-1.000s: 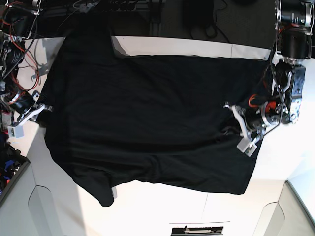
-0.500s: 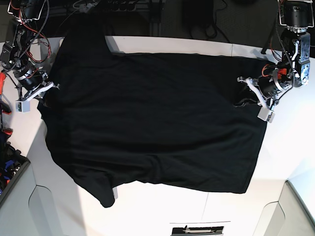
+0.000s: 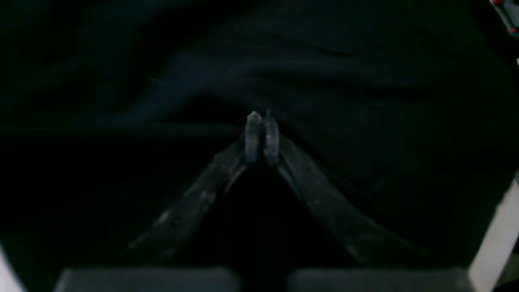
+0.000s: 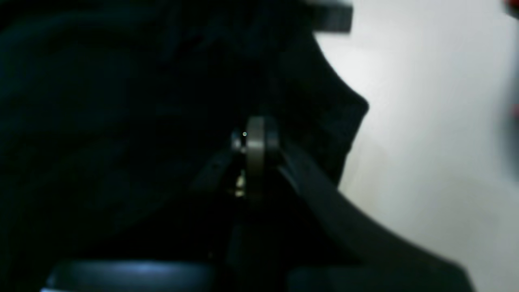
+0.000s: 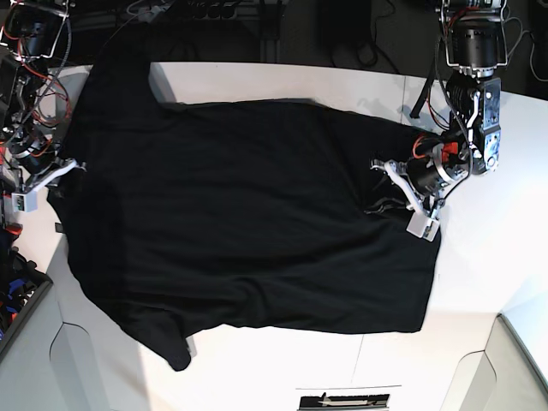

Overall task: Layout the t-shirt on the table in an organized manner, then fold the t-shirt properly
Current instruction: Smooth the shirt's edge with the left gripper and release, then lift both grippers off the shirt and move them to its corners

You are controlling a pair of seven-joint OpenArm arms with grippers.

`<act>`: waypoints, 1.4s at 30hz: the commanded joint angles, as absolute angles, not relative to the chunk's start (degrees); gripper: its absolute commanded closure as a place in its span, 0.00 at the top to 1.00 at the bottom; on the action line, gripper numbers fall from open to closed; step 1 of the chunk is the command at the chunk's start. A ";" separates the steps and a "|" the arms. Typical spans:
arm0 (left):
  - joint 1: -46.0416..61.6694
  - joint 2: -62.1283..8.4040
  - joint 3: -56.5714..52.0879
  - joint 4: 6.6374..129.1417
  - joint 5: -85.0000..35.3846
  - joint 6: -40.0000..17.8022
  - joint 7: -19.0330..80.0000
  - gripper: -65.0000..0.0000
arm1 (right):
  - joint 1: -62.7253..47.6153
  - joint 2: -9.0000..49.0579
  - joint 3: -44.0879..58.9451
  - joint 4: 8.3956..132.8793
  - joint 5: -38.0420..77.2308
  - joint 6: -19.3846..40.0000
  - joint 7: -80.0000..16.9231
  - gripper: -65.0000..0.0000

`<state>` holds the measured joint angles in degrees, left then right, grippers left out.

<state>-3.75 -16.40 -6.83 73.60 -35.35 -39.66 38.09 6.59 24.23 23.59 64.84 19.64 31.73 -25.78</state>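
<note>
While both arms grip opposite edges of the t-shirt, spread plain side up across the white bench, the risk is that uneven pulling drags the cloth askew or bunches it: one sleeve already hangs past the far edge of the bench, a lower corner trails toward the near edge, and a ridge of wrinkles runs along the lower body. A pinch this thin could also slip free and drop the hem in a heap. The left tool, on the right of the base view, is closed to a sliver, its tips pressed together against dark fabric that rumples around them. The right tool, at the opposite edge, is likewise clamped tight, its tips meeting in the cloth just beside its border, with bare bench beyond
</note>
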 commanded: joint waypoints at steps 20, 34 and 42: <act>3.70 -24.45 -12.73 87.94 -49.54 -40.00 43.62 0.29 | 8.71 26.65 35.81 75.26 35.68 31.33 -36.71 0.11; 21.91 -25.21 -32.73 90.98 -61.12 -40.00 47.99 0.34 | -10.35 26.63 44.51 82.17 51.22 32.51 -47.88 0.28; 27.73 -24.69 -34.52 90.96 -61.67 -40.00 48.03 0.59 | -21.74 26.63 44.51 82.21 53.25 32.84 -48.69 0.28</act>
<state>27.35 -23.79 -34.06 90.06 -60.53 -39.46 48.88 -21.63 25.23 43.99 81.38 52.18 32.40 -49.60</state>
